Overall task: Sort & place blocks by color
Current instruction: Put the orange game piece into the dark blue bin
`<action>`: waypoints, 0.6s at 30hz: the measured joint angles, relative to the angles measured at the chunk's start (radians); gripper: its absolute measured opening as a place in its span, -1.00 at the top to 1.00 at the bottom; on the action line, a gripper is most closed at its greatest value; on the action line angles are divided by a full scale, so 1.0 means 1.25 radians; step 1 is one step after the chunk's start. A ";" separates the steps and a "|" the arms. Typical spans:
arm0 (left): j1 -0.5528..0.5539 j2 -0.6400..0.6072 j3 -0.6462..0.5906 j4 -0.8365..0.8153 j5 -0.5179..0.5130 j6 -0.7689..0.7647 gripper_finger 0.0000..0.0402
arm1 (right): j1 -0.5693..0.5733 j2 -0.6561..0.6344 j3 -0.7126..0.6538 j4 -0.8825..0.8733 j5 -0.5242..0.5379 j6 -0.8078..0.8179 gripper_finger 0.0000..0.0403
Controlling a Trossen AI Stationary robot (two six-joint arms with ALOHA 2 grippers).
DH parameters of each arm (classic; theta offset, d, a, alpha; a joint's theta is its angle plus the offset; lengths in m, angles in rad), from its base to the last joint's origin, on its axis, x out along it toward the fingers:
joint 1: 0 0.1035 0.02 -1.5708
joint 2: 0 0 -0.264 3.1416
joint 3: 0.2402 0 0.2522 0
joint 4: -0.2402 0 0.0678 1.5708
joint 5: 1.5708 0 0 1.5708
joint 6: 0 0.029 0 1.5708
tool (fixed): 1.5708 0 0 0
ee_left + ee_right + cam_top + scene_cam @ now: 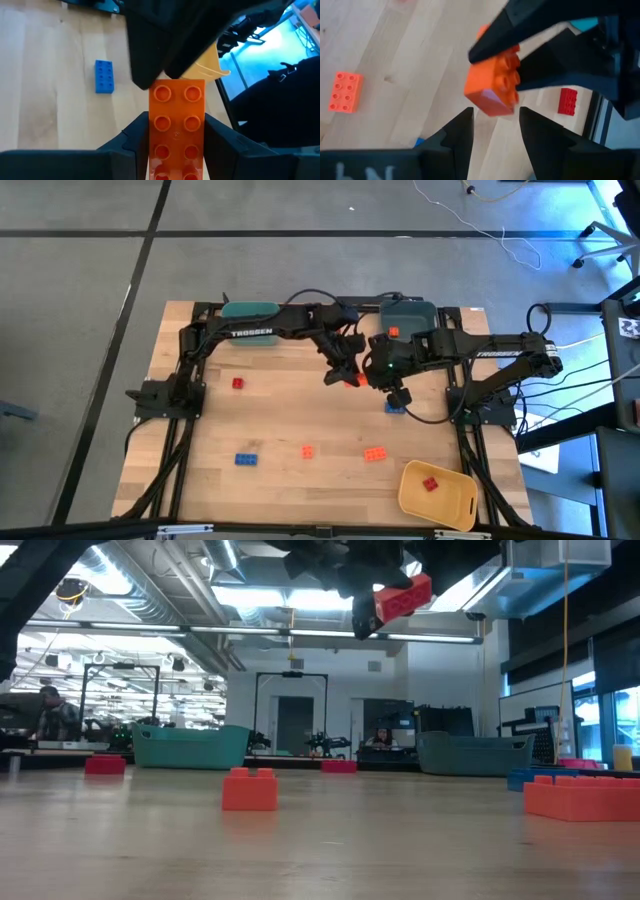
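Hanging above the middle of the wooden table (300, 410), an oblong orange studded plastic brick (176, 127) is held clamped between the fingers of the left gripper (176, 150), well clear of the surface as the low view shows. The brick's long axis is seen to run along the gripper's fingers, pointing out past the fingertips; the studded face is turned toward the left wrist camera. In the low view it sits tilted, one end higher than the other.

The right gripper (492, 127) is positioned just beside the brick, its fingers parted with nothing between them; a handover is judged to be under way.

Risks noted:
- Only part of the brick's length is free, so a right-hand grasp may catch a short end; slip or a drop would follow.
- If the left release is made before the right closure is firm, the brick would fall and might bounce toward the loose blue brick (395, 407) below.
- The two grippers are close; finger collision is possible on approach.

The grey-blue plastic bin (408, 313) and yellow plastic bin (437, 494) lie well apart from the hold point.
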 joint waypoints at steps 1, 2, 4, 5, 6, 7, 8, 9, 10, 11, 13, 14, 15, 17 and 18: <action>0.001 0.000 0.000 0.004 -0.001 0.000 0.35 | 0.000 0.000 0.000 0.001 -0.001 0.000 0.21; 0.003 0.000 0.000 0.006 0.000 -0.001 0.35 | 0.000 0.000 0.000 0.001 0.000 0.000 0.21; 0.005 0.000 0.000 0.009 0.001 -0.001 0.35 | 0.000 0.000 0.000 0.009 0.000 0.000 0.21; 0.005 0.000 0.000 0.009 0.002 -0.001 0.35 | 0.000 0.000 0.000 0.014 -0.001 0.000 0.21; 0.006 0.000 0.000 0.009 0.002 -0.001 0.35 | 0.000 0.000 0.000 0.015 0.001 0.000 0.21; 0.007 -0.001 0.000 0.009 0.003 -0.001 0.35 | 0.000 0.000 0.000 0.017 0.001 0.000 0.21; 0.007 -0.001 0.000 0.009 0.006 -0.001 0.35 | 0.000 0.000 0.000 0.019 0.001 0.000 0.21; 0.007 -0.001 0.000 0.008 0.007 -0.001 0.35 | 0.001 0.000 0.000 0.022 0.000 0.000 0.21; 0.007 -0.001 0.000 0.008 0.007 -0.001 0.35 | 0.001 0.000 0.000 0.023 0.000 0.000 0.21; 0.007 -0.001 0.000 0.008 0.007 -0.001 0.35 | 0.001 0.000 0.000 0.023 0.000 0.000 0.21; 0.007 -0.001 0.000 0.008 0.007 -0.001 0.35 | 0.001 0.000 0.000 0.023 -0.001 0.001 0.21; 0.007 -0.001 0.000 0.008 0.008 -0.003 0.35 | 0.001 0.000 0.000 0.023 -0.001 0.001 0.21; 0.007 -0.001 0.000 0.008 0.010 -0.004 0.35 | 0.001 0.000 0.000 0.024 -0.001 0.001 0.21; 0.007 -0.001 0.000 0.008 0.015 -0.005 0.35 | 0.001 0.000 0.000 0.025 -0.001 0.001 0.21; 0.007 -0.001 0.000 0.008 0.015 -0.005 0.35 | 0.001 0.000 0.000 0.026 -0.001 0.001 0.21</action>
